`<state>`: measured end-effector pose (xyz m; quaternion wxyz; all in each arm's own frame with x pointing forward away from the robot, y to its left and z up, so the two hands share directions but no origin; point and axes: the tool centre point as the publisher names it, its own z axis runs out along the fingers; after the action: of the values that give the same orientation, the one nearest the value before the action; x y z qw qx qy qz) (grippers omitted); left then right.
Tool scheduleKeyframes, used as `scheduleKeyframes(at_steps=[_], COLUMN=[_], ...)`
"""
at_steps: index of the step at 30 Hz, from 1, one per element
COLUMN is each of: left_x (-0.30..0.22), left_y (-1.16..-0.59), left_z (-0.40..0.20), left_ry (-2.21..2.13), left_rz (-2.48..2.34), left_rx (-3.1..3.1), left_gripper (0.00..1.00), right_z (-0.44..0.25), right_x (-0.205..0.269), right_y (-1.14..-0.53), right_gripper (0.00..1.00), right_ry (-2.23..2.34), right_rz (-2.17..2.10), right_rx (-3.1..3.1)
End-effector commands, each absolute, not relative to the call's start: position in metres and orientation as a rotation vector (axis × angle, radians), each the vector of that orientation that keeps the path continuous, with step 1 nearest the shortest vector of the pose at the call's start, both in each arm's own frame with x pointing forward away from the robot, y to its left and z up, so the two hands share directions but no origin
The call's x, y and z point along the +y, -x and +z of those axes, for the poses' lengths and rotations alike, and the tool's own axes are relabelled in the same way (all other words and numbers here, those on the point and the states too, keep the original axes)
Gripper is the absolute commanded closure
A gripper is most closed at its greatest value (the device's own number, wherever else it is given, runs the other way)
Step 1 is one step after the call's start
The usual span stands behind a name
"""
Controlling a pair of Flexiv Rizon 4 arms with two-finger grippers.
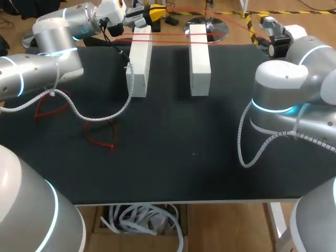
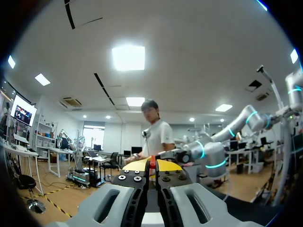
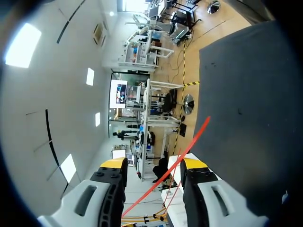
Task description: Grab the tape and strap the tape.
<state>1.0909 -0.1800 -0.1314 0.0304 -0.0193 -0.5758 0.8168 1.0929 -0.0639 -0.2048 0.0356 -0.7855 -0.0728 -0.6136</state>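
You see the thin red tape (image 1: 170,35) stretched left-to-right across the upper middle, over two white blocks (image 1: 139,63). Your left gripper (image 2: 152,165) pinches it; your right gripper (image 3: 154,163) is spread.

The left arm (image 1: 31,73) and right arm (image 1: 286,84) are silver-grey with glowing cyan rings (image 1: 273,109), and white ribbed hoses (image 1: 100,118) run alongside. The left tool (image 2: 151,166) and right tool (image 3: 154,166) have pale grey housings, black screw-studded plates and yellow tips.
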Motion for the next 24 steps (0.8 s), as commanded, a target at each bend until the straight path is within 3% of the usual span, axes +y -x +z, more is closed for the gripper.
scheduleKeyframes(at_steps=[1,8,10,14,24], left_x=[-0.1799,-0.1799,-0.1799,-0.1799,-0.1799], left_y=[-1.0925,-1.0925,-1.0925,-1.0925,-1.0925], left_z=[-0.1324,-0.1324,-0.1324,-0.1324,-0.1324], left_ry=[0.065,0.065,0.065,0.065,0.065], left_rz=[2.517,2.517,2.517,2.517,2.517], left_rx=[-1.771,-1.771,-1.771,-1.771,-1.771], left_gripper=[1.0,1.0,1.0,1.0,1.0], right_z=[-0.2031,-0.2022,-0.2029,-0.2041,-0.2072], right_x=[-0.0654,-0.0641,-0.0634,-0.0615,-0.0601], right_y=[-1.0937,-1.0948,-1.095,-1.0947,-1.0919], right_gripper=[0.52,0.54,0.64,0.69,0.69], right_ry=[2.414,2.411,2.414,2.416,2.424], right_rz=[-1.879,-1.881,-1.878,-1.873,-1.86], right_rx=[-0.233,-0.237,-0.237,-0.236,-0.236])
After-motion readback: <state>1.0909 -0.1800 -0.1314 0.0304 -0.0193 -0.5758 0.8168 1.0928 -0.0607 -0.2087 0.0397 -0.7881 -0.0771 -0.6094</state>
